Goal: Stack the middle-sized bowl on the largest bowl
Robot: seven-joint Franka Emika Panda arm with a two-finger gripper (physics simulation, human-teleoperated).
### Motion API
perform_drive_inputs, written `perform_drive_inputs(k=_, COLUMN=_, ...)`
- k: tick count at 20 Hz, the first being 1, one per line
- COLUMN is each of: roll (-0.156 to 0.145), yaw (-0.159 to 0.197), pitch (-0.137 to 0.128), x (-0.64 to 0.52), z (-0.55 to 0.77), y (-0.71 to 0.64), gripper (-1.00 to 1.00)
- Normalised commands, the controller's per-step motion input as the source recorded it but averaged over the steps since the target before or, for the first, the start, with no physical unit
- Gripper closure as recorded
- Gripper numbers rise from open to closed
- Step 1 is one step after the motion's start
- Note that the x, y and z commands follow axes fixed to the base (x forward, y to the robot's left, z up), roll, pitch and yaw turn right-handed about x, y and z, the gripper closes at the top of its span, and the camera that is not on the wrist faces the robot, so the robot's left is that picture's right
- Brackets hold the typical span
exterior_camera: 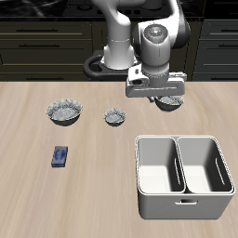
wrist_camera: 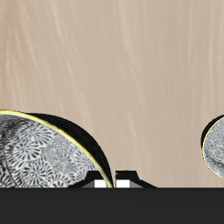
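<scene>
gripper (exterior_camera: pixel 158 93) grips the rim of the middle-sized bowl (exterior_camera: pixel 170 102) at upper right of the exterior frame. largest bowl (exterior_camera: pixel 63 112) waits at left — stacking not yet done.

No text, label, brand, number or sign can be read in either view. The small blue object (exterior_camera: pixel 60 155) lying on the counter (exterior_camera: pixel 93 195) shows a pale patch on its top face, but it is too small and blurred to tell whether it bears any writing. The white double-compartment bin (exterior_camera: pixel 183 197) has plain walls. The bowls carry only a dark floral pattern, no lettering.
</scene>
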Motion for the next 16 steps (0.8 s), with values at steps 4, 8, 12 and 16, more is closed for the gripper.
perform_drive_inputs(k=4, roll=-0.008, yaw=0.047, pitch=-0.045, x=-0.05, z=0.21, y=-0.26, gripper=1.0)
perform_drive_inputs(k=8, roll=-0.029, yaw=0.031, pitch=-0.011, x=-0.03, z=0.19, y=-0.38, gripper=1.0)
perform_drive_inputs(k=12, roll=-0.009, yaw=0.015, pitch=0.006, x=-0.07, z=0.17, y=-0.41, gripper=1.0)
perform_drive_inputs(k=16, roll=-0.046, yaw=0.049, pitch=-0.019, x=-0.02, z=0.16, y=-0.46, gripper=1.0)
